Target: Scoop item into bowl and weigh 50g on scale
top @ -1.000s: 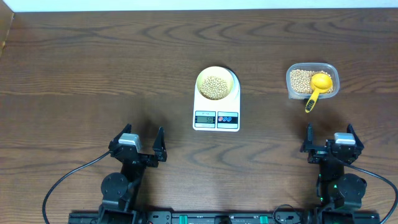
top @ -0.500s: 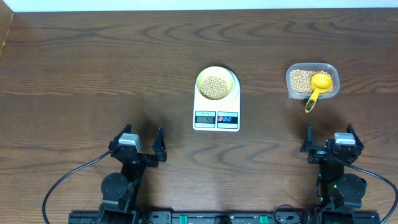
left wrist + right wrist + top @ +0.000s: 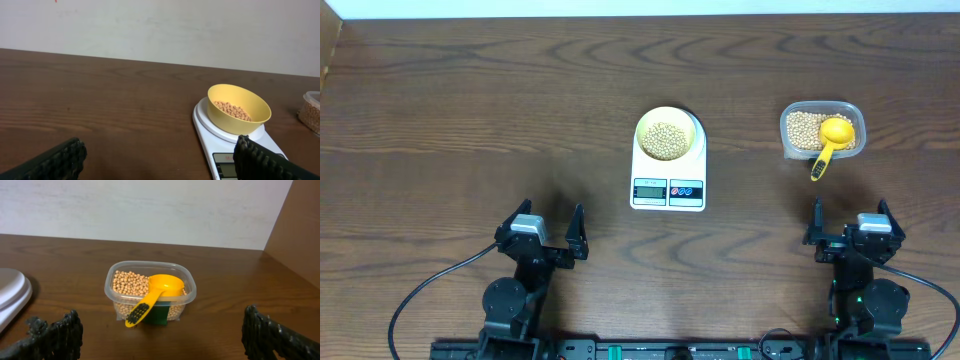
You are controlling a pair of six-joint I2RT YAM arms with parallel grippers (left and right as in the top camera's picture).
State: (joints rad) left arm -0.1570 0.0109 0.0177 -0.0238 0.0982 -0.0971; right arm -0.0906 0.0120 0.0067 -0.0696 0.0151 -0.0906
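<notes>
We see left pincer (image 3: pixel 545 232) and right pincer (image 3: pixel 852 226) released, empty at six o'clock; beans (image 3: pixel 666 139) sit in the bowl (image 3: pixel 697 127) on the scale (image 3: pixel 650 168), scoop (image 3: pixel 834 132) laid in the tub (image 3: pixel 787 148) at two o'clock, so weighing looks done.

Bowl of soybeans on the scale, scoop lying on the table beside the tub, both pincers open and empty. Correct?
No. The yellow scoop is not on the table; it rests inside the clear tub on the soybeans, handle over the rim: see the right wrist view. Rest stands: bowl on the scale, left pincer and right pincer open, empty.
</notes>
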